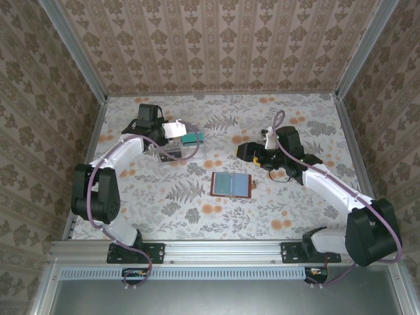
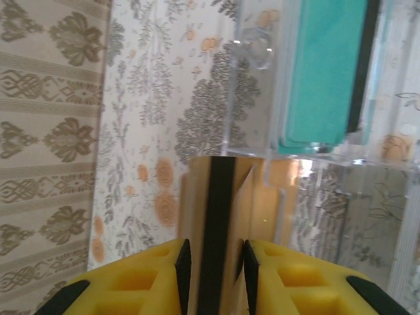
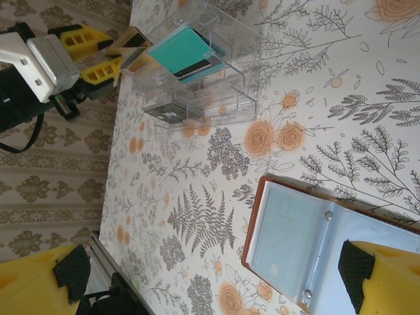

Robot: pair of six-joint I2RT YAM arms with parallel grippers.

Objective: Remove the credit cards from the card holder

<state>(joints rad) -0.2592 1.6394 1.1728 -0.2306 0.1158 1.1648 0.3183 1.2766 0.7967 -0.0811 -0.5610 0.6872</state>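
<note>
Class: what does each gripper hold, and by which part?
Left gripper: the near end of a tan black-striped card sits between its jaws; whether clamped cannot be told. Right gripper: open, holding nothing.

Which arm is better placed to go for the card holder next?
Right. Its open gripper hovers just beside the open card holder with nothing between its fingers. The left gripper is off at the clear tray, with a card between its fingers.

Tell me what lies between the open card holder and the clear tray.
Only bare floral tabletop: the right wrist view shows nothing lying between the card holder and the clear tray.
</note>
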